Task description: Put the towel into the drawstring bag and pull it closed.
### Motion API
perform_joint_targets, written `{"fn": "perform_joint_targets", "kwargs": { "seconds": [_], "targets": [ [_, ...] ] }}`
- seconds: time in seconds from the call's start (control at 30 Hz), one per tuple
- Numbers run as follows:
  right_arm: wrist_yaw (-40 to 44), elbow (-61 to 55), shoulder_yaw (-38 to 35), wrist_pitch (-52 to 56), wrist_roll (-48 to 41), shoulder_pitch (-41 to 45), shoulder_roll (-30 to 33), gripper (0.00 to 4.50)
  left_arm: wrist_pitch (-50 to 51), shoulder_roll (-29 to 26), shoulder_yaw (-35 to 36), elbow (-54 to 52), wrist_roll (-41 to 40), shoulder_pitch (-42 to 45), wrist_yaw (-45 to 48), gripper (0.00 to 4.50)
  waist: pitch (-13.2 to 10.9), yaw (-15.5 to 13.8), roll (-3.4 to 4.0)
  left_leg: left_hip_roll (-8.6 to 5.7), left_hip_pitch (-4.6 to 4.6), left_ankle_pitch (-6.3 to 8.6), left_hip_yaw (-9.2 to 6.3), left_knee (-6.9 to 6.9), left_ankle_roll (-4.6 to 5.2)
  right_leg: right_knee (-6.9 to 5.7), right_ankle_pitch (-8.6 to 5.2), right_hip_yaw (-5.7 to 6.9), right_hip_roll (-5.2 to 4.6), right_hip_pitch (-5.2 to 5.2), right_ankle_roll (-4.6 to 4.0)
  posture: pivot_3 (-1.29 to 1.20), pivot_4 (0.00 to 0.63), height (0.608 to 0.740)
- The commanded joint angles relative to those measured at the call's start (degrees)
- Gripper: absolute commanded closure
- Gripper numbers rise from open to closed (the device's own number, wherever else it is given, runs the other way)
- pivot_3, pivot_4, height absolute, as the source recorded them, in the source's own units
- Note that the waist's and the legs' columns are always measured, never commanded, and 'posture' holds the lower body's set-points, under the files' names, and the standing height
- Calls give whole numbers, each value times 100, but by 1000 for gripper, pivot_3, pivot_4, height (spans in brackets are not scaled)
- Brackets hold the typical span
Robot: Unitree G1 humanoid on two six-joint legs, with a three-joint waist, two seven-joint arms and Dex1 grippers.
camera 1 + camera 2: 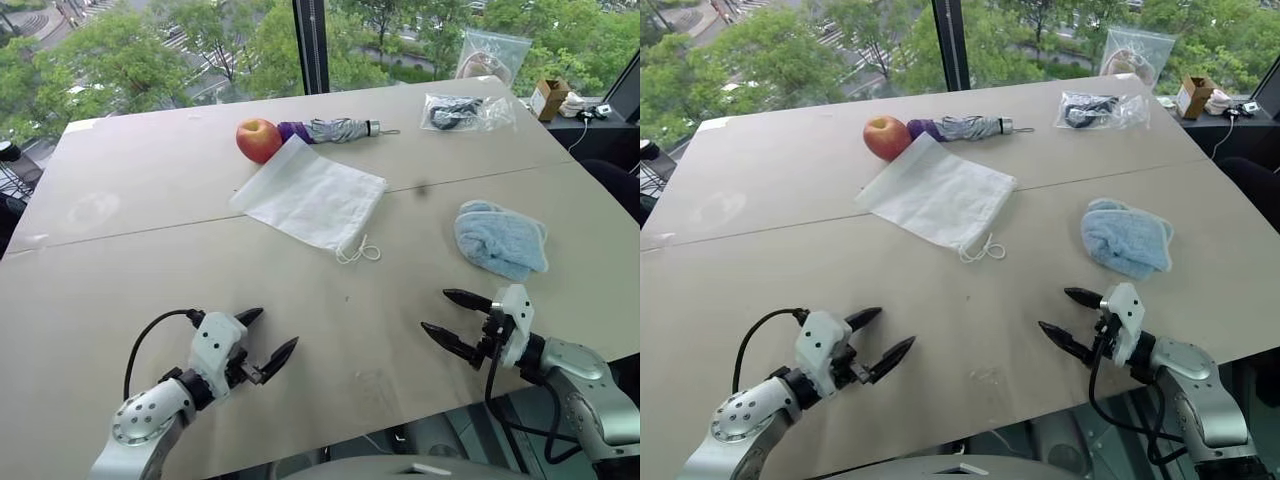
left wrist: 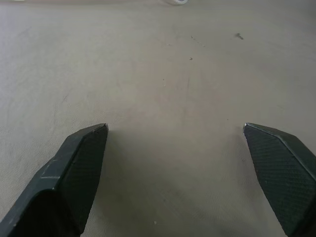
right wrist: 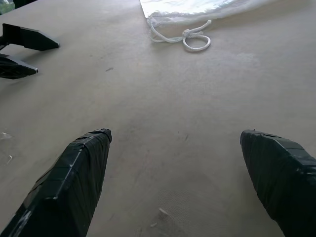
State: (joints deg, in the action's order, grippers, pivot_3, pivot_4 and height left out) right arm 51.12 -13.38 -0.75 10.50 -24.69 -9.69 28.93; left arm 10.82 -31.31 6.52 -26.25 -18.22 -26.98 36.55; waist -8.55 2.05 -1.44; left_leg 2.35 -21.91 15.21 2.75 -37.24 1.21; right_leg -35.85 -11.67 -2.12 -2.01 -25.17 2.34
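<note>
Beige table (image 1: 150, 290): drawstring bag (image 1: 312, 195) flat mid-table, towel (image 1: 500, 238) apart to its right. Left gripper (image 1: 268, 345) & right gripper (image 1: 452, 318) both spread wide, empty, near front edge.

A wide tan table (image 1: 150, 300) carries a flat white drawstring bag (image 1: 310, 195) near its middle, its cord (image 1: 358, 251) looped at the near corner. A red apple (image 1: 258, 140) and a folded umbrella (image 1: 335, 129) lie just behind the bag, and a light-blue towel (image 1: 500, 238) sits well off to the right. Toward the far right edge lie two clear plastic bags (image 1: 468, 110), one perhaps holding something dark.
</note>
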Motion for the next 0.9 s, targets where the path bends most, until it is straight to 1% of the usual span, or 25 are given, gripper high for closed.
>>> {"fn": "perform_joint_targets", "kwargs": {
  "seconds": [0.03,0.13,0.33,0.73,0.9],
  "targets": [
    [21,-18,-190,-818,235,-169,-37,54,0,1,-183,-91,51,-124,98,0,0,-7,0,0,-1,0,0,0,0,0,0,0,0,0,0,0,150,740],
    [-164,252,-201,-1450,535,-155,-201,54,50,114,-262,-216,-25,-130,48,0,0,-40,-2,-9,-5,11,1,3,16,1,-1,4,1,-1,2,0,150,740],
    [-117,624,-241,-1895,518,-74,-266,54,32,115,-283,-239,34,-44,53,0,-2,-108,-3,-12,-5,13,4,-1,19,1,-1,0,2,-1,1,0,150,740],
    [-128,755,-271,-1967,324,108,-362,54,210,136,-313,-410,-192,237,131,0,-2,-139,-4,-11,-5,12,8,-13,19,-6,0,2,5,5,1,0,150,740],
    [-173,617,-269,-1907,257,89,-374,54,345,135,-205,-268,-301,590,116,0,-2,-140,-4,-12,-4,12,10,-14,19,-6,1,3,8,7,1,0,150,740]
  ]
}}
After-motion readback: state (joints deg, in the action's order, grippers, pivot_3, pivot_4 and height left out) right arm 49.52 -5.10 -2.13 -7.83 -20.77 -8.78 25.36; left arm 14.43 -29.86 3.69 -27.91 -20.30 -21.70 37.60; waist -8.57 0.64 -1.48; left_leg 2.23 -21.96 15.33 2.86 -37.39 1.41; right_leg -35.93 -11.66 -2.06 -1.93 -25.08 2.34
